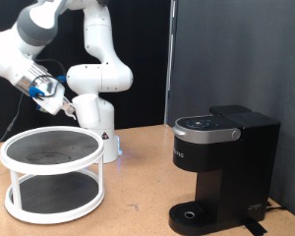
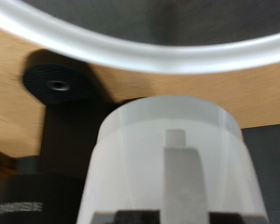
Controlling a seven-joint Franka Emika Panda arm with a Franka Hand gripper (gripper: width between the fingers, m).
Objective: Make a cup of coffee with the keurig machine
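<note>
My gripper [image 1: 55, 99] hangs in the air at the exterior view's upper left, above the round white rack. In the wrist view it is shut on the white cup [image 2: 131, 159], which fills the foreground, with one grey finger [image 2: 182, 182] lying across the cup's wall. In the exterior view the cup is hard to tell from the hand. The black keurig machine [image 1: 222, 162] stands on the wooden table at the exterior view's right with its lid down and its round drip base [image 1: 193, 214] bare. It also shows in the wrist view [image 2: 70, 140], beyond the cup.
A white two-tier round rack [image 1: 51, 173] with dark shelves stands at the exterior view's left, and its rim [image 2: 140, 49] shows in the wrist view. The robot's white base [image 1: 93, 108] is behind it. A black curtain [image 1: 236, 49] backs the table.
</note>
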